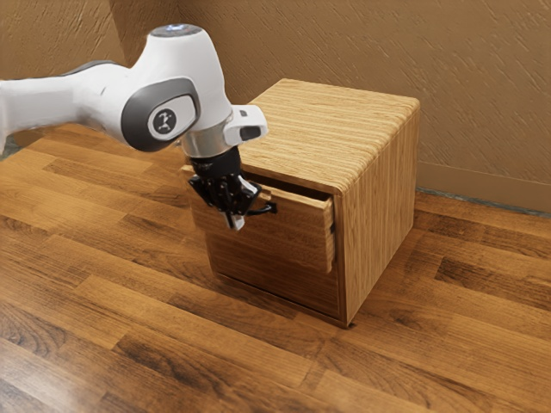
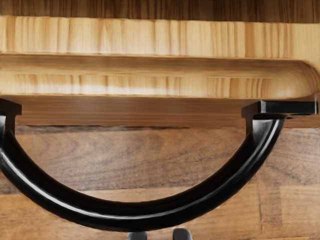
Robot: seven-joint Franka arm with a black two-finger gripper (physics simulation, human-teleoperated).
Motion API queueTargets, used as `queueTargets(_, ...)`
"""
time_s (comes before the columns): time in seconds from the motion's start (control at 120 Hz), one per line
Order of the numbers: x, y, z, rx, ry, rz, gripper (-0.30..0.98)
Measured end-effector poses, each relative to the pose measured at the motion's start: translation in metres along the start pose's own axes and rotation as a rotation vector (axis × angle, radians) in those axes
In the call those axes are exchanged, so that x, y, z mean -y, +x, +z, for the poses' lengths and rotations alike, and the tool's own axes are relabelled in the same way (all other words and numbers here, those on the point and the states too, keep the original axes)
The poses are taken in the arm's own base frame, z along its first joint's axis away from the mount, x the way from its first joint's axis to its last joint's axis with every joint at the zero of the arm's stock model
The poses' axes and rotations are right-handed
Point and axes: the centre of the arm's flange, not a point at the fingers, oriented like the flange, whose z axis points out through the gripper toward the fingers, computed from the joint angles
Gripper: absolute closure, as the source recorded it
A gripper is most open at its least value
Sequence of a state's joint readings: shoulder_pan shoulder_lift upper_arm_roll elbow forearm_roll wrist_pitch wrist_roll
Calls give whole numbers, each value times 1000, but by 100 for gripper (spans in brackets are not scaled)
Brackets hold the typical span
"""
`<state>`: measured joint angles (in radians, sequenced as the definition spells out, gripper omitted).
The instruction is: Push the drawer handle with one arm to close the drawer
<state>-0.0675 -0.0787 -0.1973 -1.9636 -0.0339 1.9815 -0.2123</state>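
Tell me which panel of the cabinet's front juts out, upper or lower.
The upper: the drawer front with the curved black handle. A dark gap shows behind its top edge, while the lower panel sits back, under it.

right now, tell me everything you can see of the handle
The handle is a black, glossy, smooth bar, metal or hard plastic by its look. It bows outward in one wide arc, with a blocky foot at each end against the front of the partly open drawer. My gripper is at the outer side of the curve, not around it; whether they touch, I can't tell.
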Motion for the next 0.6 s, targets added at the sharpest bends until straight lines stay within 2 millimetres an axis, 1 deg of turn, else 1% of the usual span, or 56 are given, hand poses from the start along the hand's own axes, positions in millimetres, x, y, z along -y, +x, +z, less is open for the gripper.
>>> queueTargets(0.275,12,31,4,-13,15,-10,71)
queueTargets(0.292,11,33,5,-12,15,-7,71)
queueTargets(0.333,1,33,6,-9,12,11,71)
queueTargets(0.342,0,32,5,-11,12,14,71)
queueTargets(0.358,-1,23,3,-9,14,15,70)
queueTargets(0.375,-1,11,0,-4,15,12,70)
queueTargets(0.408,2,-19,-3,7,18,0,68)
queueTargets(0.425,4,-34,-7,11,18,-10,67)
queueTargets(0.45,6,-51,-13,17,12,-25,65)
queueTargets(0.475,8,-61,-20,20,3,-42,61)
queueTargets(0.483,9,-61,-26,16,-1,-47,59)
queueTargets(0.533,15,-57,-62,-4,-26,-78,47)
queueTargets(0.567,18,-45,-91,-25,-35,-87,41)
queueTargets(0.6,20,-32,-111,-31,-40,-93,35)
